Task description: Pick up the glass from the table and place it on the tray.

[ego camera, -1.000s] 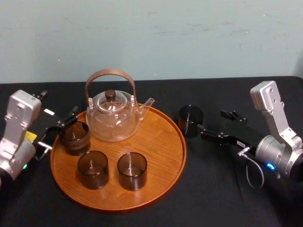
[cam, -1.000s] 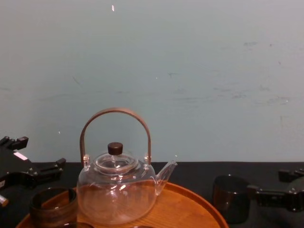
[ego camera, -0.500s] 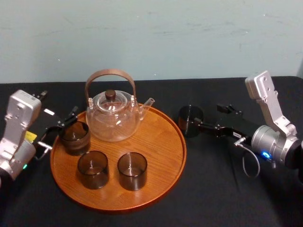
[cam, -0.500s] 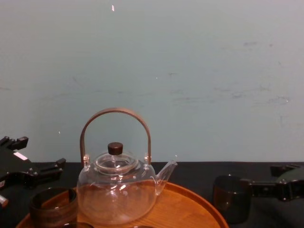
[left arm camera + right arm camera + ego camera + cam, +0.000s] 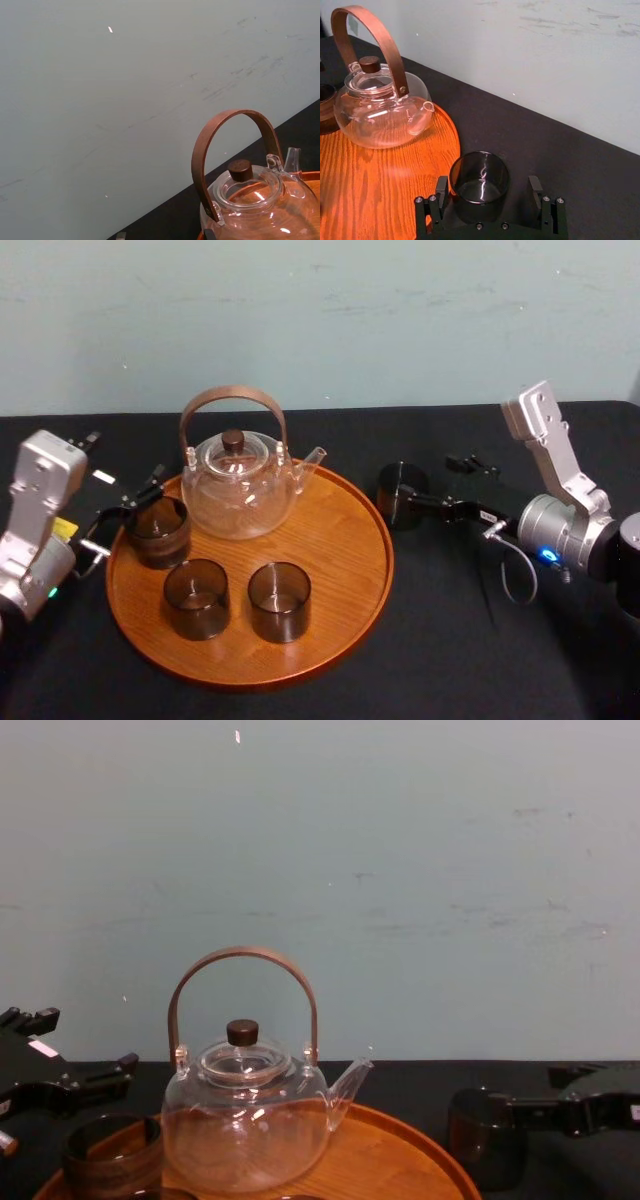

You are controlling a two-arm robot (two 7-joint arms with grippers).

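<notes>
Glass [image 5: 402, 495] upright on the black table [image 5: 450, 640], mouth up, just off the right rim of the tray [image 5: 340, 640] and not yet on it. Right claw [image 5: 418, 492] reaches in level from the robot's right. In the right wrist view the glass [image 5: 479, 182] sits between the two spread fingers, close against one [image 5: 441, 192] with a clear gap to the other, so we log the claw as released and not yet clenched on anything. The glass's long axis is vertical and the fingers bracket its wall from the side. We judge a straight squeeze should take it, after which the carry runs leftward over the rim. The right arm is far nearer than the left. Left claw [image 5: 118, 465] is parked at the tray's far left edge, fingers apart, beside one of the three glasses already on the tray near the teapot [image 5: 238, 490]. Against a second ago, the right claw has pushed forward from the glass's side to straddle it; the glass itself has not shifted.
</notes>
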